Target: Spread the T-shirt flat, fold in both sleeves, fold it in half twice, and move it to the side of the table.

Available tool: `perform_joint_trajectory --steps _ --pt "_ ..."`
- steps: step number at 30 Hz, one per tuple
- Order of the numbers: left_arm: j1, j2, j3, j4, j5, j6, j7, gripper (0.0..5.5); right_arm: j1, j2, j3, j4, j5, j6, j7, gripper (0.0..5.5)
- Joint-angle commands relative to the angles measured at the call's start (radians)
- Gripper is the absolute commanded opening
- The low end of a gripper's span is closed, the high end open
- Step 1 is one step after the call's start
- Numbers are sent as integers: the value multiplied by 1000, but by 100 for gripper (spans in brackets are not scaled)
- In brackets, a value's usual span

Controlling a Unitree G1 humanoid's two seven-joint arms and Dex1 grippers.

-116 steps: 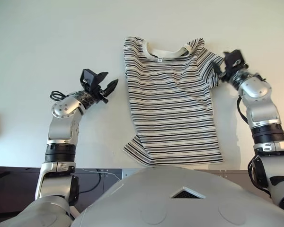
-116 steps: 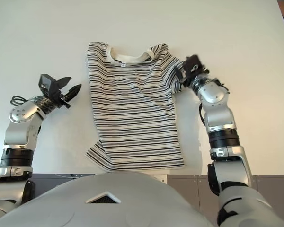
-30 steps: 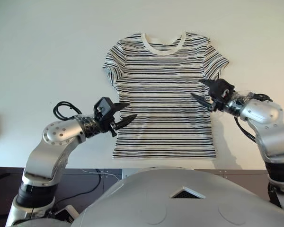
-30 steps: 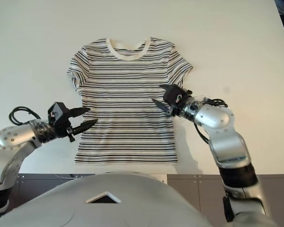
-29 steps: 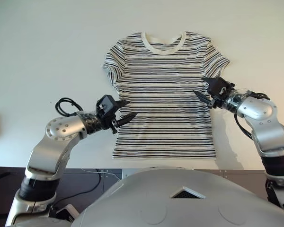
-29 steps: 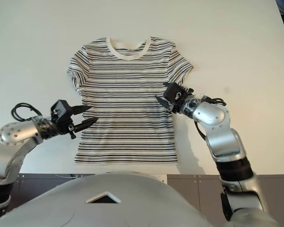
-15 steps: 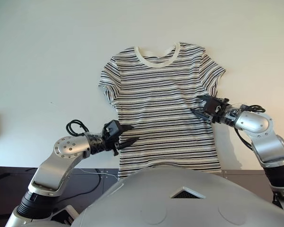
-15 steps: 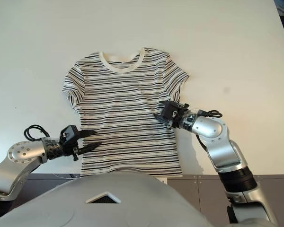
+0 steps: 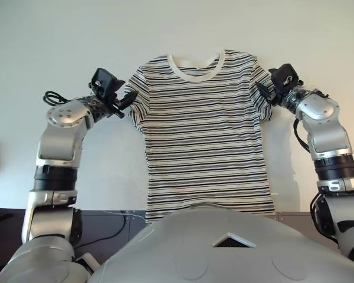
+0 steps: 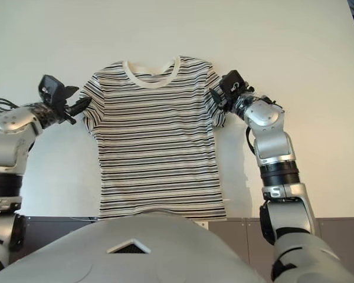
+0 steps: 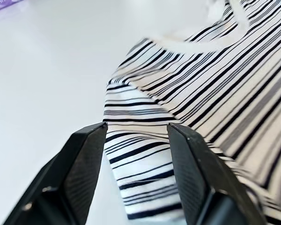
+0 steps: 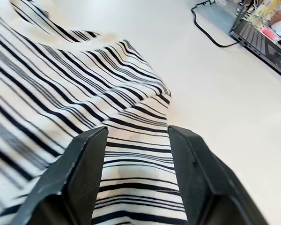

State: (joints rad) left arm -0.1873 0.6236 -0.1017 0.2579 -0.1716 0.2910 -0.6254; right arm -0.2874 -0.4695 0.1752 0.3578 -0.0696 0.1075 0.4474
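— So, where is the T-shirt point(image 9: 203, 130) lying?

— Flat on the white table point(image 9: 76, 35), front up, with dark stripes on pale cloth. Its cream collar point(image 9: 194, 65) points away from the robot, and its hem point(image 9: 209, 203) lies toward the near edge.

— And the sleeves?

— Both are out at the sides of the shirt and not yet folded in. The left sleeve point(image 9: 137, 97) is a little bunched along its outer edge. The right sleeve point(image 10: 217, 118) angles down close against the shirt's side.

— Where is the left gripper point(image 9: 128, 100)?

— Just beside the shirt's left sleeve, level with the shoulder and pointing in at it. Its two fingers point(image 11: 84, 159) stand well apart. The wrist view shows the sleeve's striped edge in the gap between them, and they grip nothing.

— Do the tips touch the cloth?

— I cannot tell; they are very near it at the least.

— And the right gripper point(image 9: 265, 91)?

— Much the same on the other side. It sits at the outer edge of the shirt's right sleeve, pointing in toward the shirt. Its fingers point(image 12: 82, 173) are also spread wide, with the sleeve showing between them, and they hold nothing. Whether they touch the cloth I cannot tell.

— Anything else near the shirt?

— A black cable point(image 12: 210, 28) lies on the table out past the right sleeve, well apart from the shirt.
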Motion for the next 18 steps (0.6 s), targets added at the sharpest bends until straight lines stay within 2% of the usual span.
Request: perform_joint_trajectory --steps 1,4,8,11,15,16,18 --pt "-158 -36 -99 380 153 -199 -38 236 -70 8 47 289 -110 -52 -75 235" --pt "-288 -69 -117 606 209 -316 -24 236 -73 16 88 366 -154 -89 -80 235" --pt "-392 -82 -91 746 235 -431 13 236 -70 21 109 367 -168 -117 -65 235" --pt "-374 -84 -21 685 174 -519 -13 236 -60 33 55 293 -120 -193 -108 235" --pt "-238 -36 139 414 70 -456 53 236 -13 82 -90 -10 51 -252 -134 235" --pt "-183 0 164 358 117 -448 131 236 7 92 -101 -85 68 -227 -133 235" --pt "-76 99 109 336 339 -493 303 236 42 112 -102 -194 80 -174 -139 235"
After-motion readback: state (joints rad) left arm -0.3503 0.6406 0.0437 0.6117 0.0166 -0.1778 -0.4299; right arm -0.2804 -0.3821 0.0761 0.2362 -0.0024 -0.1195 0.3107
